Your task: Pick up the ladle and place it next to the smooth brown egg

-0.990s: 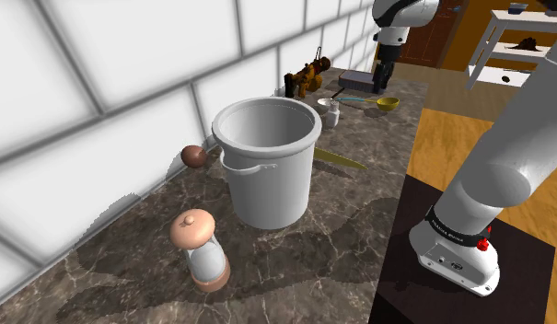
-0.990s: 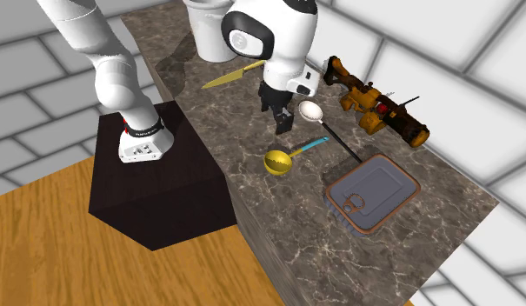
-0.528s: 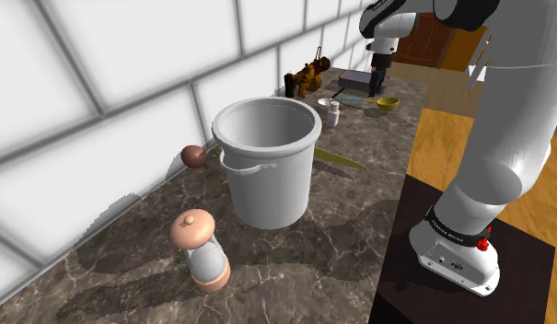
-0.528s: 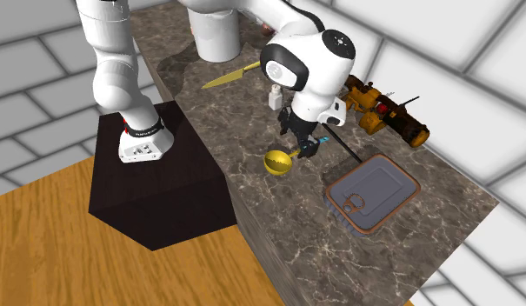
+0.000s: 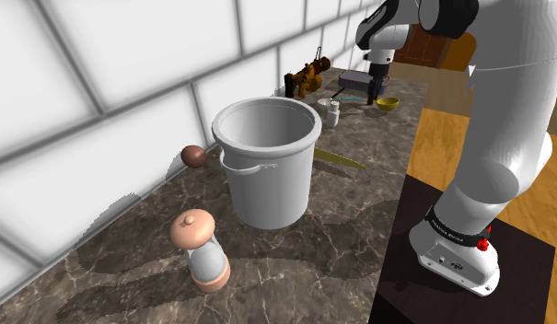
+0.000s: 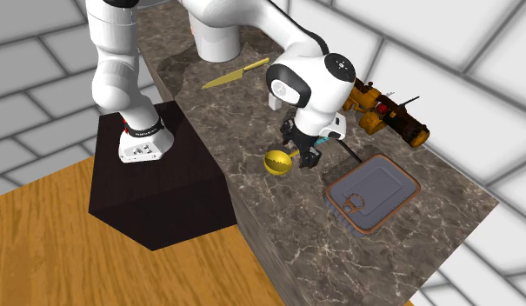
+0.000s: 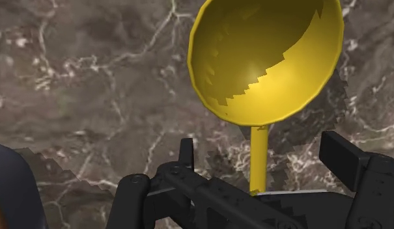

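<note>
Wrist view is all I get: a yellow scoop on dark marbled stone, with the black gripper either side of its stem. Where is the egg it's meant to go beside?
Observer: The brown egg lies near the white tiled wall, far along the counter from the ladle.
Visitor: Is anything in the way?
Observer: A tall white bucket stands between them, close to the egg.
Visitor: Anything else on that stretch?
Observer: A yellow knife lies flat on the counter between the bucket and the ladle.
</note>
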You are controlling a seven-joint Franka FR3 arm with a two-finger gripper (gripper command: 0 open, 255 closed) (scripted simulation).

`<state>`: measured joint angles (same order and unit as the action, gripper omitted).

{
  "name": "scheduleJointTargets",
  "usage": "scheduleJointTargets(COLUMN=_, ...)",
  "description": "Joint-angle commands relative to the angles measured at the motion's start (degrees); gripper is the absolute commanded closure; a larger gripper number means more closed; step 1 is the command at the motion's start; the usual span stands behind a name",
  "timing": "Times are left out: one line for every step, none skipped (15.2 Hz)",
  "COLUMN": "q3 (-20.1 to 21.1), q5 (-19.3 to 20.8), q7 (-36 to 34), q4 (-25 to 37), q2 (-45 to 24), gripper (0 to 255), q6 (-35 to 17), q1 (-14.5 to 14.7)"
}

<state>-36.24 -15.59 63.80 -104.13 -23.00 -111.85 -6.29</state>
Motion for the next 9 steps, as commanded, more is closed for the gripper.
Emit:
scheduleJointTargets(q3=0.2, q5=-0.3, q7=0.2, q4=-1.0, q2=-0.3, gripper=0, q6=-1.2, q1=0.1)
scheduleJointTargets(q3=0.2, q5=-0.3, q7=0.2, q4=-1.0, q2=-0.3, gripper=0, q6=-1.2, q1=0.1)
scheduleJointTargets(q3=0.2, q5=-0.3, q7=0.2, q4=-1.0, q2=-0.3, gripper=0, q6=-1.2, q1=0.1)
scheduleJointTargets(q3=0.2, q5=-0.3, q7=0.2, q4=-1.0, q2=-0.3, gripper=0, q6=-1.2, q1=0.1)
scheduleJointTargets(q3=0.2, q5=-0.3, q7=0.2, q4=-1.0, q2=-0.3, gripper=0, q6=-1.2, q1=0.1)
scheduleJointTargets(q3=0.2, q5=-0.3, q7=0.2, q4=-1.0, q2=-0.3, gripper=0, q6=-1.2, q1=0.1)
scheduleJointTargets(q3=0.2, q5=-0.3, q7=0.2, q4=-1.0, q2=-0.3, gripper=0, q6=-1.2, q1=0.1)
scheduleJointTargets(q3=0.2, q5=-0.3, q7=0.2, q4=-1.0, q2=-0.3, gripper=0, q6=-1.2, q1=0.0)
scheduleJointTargets(q3=0.2, q5=-0.3, q7=0.2, q4=-1.0, q2=-0.3, gripper=255, q6=-1.2, q1=0.0)
